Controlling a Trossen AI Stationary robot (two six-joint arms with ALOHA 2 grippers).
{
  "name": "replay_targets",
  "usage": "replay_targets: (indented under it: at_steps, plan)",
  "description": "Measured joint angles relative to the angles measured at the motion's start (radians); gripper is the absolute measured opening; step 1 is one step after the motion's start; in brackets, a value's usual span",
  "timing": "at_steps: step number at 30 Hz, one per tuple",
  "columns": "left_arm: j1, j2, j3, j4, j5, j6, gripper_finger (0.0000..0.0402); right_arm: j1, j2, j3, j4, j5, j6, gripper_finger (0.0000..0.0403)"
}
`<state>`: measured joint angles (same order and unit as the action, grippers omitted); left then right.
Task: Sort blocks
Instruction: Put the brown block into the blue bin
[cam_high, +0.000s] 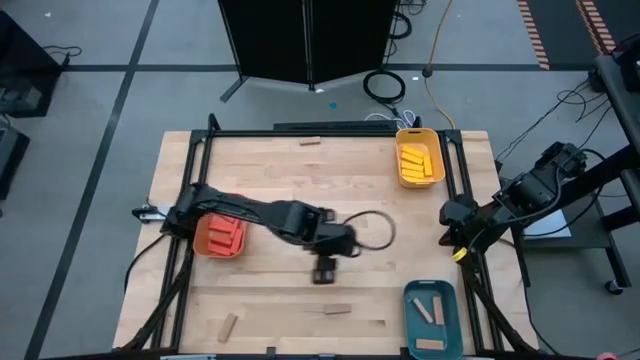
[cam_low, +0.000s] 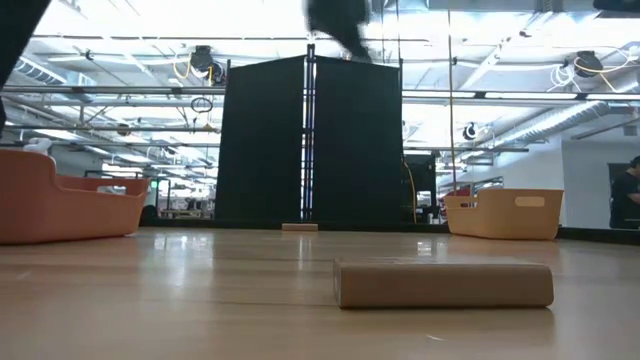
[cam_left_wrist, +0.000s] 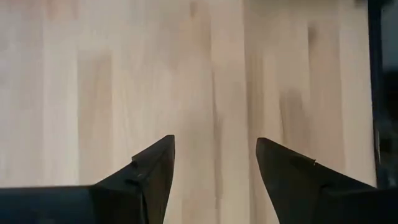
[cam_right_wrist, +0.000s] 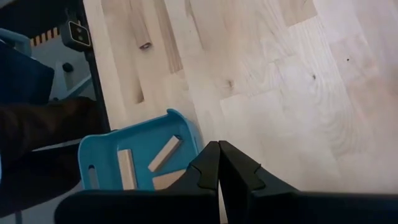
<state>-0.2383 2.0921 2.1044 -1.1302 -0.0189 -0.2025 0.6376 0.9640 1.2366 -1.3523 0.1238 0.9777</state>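
Observation:
Tan wooden blocks lie flat on the table: one near the far edge (cam_high: 311, 141), one near the front (cam_high: 335, 309) and one at the front left (cam_high: 229, 326). The low view shows a tan block (cam_low: 443, 283) close up. Red blocks (cam_high: 225, 232) fill the orange tray, yellow blocks (cam_high: 417, 162) the yellow tray, and tan blocks (cam_right_wrist: 164, 154) the teal tray. My left gripper (cam_high: 325, 270) hangs open over bare wood at the table's middle (cam_left_wrist: 214, 143). My right gripper (cam_high: 450, 237) waits shut at the right edge (cam_right_wrist: 219, 144).
The orange tray (cam_high: 203, 240) sits at the left under my left arm, the yellow tray (cam_high: 399, 152) at the far right, the teal tray (cam_high: 412, 300) at the near right. A black frame (cam_high: 200, 150) borders the table. A cable loop (cam_high: 378, 228) trails beside my left wrist.

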Motion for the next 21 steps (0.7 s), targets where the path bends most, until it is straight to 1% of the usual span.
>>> replay_targets:
  at_steps: [4,7,8,10,13,15,16,19,21]
  plan:
    - [-0.054,-0.076,0.000,-0.265,-0.020,-0.096,0.0223,0.000,0.022,0.000,0.012,0.000,-0.024,0.0000]
    - [-0.111,-0.122,0.000,-0.421,-0.012,-0.225,0.0223,0.000,0.041,0.000,0.033,-0.011,-0.048,0.0000]
    - [-0.134,-0.133,0.000,-0.445,-0.001,-0.271,0.0223,0.000,0.048,0.000,0.040,-0.020,-0.058,0.0000]
    - [-0.184,-0.153,-0.015,-0.433,0.034,-0.373,0.0223,0.000,0.062,0.000,0.063,-0.024,-0.076,0.0000]
    - [-0.249,-0.167,-0.062,-0.438,0.068,-0.604,0.0223,0.000,0.085,0.000,0.090,-0.026,-0.087,0.0000]
    - [-0.277,-0.166,-0.126,-0.441,0.150,-0.743,0.0223,0.004,0.102,0.000,0.109,-0.026,-0.103,0.0000]
    - [-0.293,-0.162,-0.164,-0.439,0.215,-0.796,0.0223,0.009,0.111,0.000,0.120,-0.026,-0.113,0.0000]
    - [-0.338,-0.154,-0.302,-0.386,0.468,-0.893,0.0223,0.019,0.134,0.000,0.131,-0.026,-0.152,0.0000]
    - [-0.369,-0.154,-0.386,-0.312,0.582,-0.945,0.0223,0.020,0.149,0.000,0.138,-0.027,-0.177,0.0000]
